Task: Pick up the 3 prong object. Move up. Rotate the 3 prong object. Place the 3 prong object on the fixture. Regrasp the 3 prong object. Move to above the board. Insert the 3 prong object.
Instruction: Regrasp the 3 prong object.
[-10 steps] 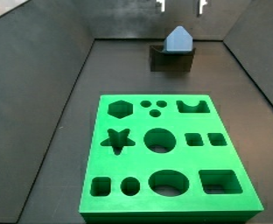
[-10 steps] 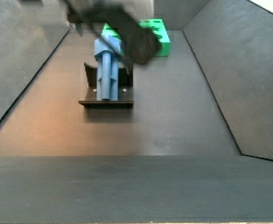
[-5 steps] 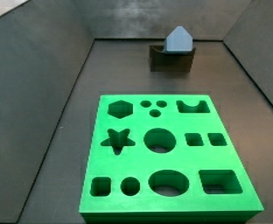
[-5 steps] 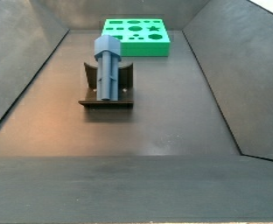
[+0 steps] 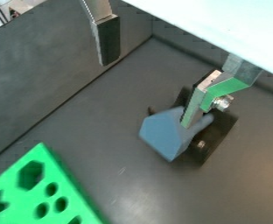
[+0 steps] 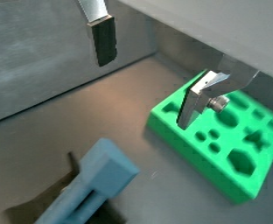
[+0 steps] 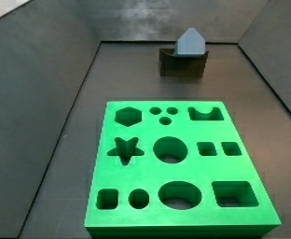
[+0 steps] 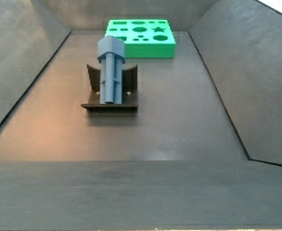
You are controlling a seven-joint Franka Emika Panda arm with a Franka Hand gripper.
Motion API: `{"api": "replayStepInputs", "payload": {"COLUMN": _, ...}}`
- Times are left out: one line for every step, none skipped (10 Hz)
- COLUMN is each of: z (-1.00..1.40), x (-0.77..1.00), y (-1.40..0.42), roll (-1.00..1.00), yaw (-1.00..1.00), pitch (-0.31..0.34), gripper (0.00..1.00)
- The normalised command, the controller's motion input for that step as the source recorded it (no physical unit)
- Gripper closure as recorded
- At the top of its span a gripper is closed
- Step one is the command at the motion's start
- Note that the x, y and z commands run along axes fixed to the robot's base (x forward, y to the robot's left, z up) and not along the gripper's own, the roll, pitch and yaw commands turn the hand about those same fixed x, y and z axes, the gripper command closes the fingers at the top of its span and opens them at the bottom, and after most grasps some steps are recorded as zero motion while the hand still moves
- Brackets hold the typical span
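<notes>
You have the piece (image 8: 111,61) resting on the fixture (image 8: 108,97), lying in its notch; in a side view its pointed end (image 7: 189,39) stands above the fixture's top (image 7: 182,61). The placing step reads as done. The step in hand, by my judgement, is the regrasp.

The gripper (image 5: 163,59) appears only in the wrist views; neither side view shows it, so it is well clear of the fixture. Its two silver fingers (image 6: 101,37) stand wide apart with nothing between them: it holds nothing.

In a wrist view the piece (image 5: 168,133) lies below the gripper and off toward one finger (image 5: 209,94), not centred between the two. The next move calls for you to centre the spread fingers over the piece, bring them down either side of it above the fixture, and close without knocking it from the notch.

The board (image 7: 177,161) lies apart from the fixture, nearer the camera in that side view. All its cut-outs show bare, including the three small round holes (image 7: 166,114). Nothing is inserted yet.
</notes>
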Motion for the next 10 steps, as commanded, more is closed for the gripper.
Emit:
{"api": "replayStepInputs", "payload": {"z": 0.00, "x": 0.02, "y": -0.02, "roll": 1.00, "yaw": 0.03, "pitch": 0.018, "gripper": 0.00}}
{"api": "replayStepInputs", "payload": {"z": 0.00, "x": 0.02, "y": -0.02, "roll": 1.00, "yaw": 0.03, "pitch": 0.019, "gripper": 0.00}}
{"api": "replayStepInputs", "payload": {"z": 0.00, "x": 0.02, "y": -0.02, "roll": 1.00, "yaw": 0.03, "pitch": 0.024, "gripper": 0.00}}
{"api": "replayStepInputs", "payload": {"z": 0.00, "x": 0.02, "y": -0.02, "roll": 1.00, "yaw": 0.03, "pitch": 0.031, "gripper": 0.00}}
{"api": "replayStepInputs", "payload": {"z": 0.00, "x": 0.03, "y": -0.02, "roll": 1.00, "yaw": 0.03, "pitch": 0.040, "gripper": 0.00}}
{"api": "replayStepInputs", "payload": {"z": -0.01, "x": 0.04, "y": -0.03, "roll": 1.00, "yaw": 0.04, "pitch": 0.047, "gripper": 0.00}}
{"api": "replayStepInputs", "payload": {"z": 0.00, "x": 0.06, "y": -0.03, "roll": 1.00, "yaw": 0.04, "pitch": 0.060, "gripper": 0.00}}
{"api": "replayStepInputs", "payload": {"z": 0.00, "x": 0.07, "y": -0.03, "roll": 1.00, "yaw": 0.05, "pitch": 0.072, "gripper": 0.00}}
{"api": "replayStepInputs", "payload": {"z": -0.01, "x": 0.08, "y": -0.03, "roll": 1.00, "yaw": 0.05, "pitch": 0.082, "gripper": 0.00}}
{"api": "replayStepInputs", "payload": {"z": -0.01, "x": 0.10, "y": -0.04, "roll": 1.00, "yaw": 0.06, "pitch": 0.104, "gripper": 0.00}}
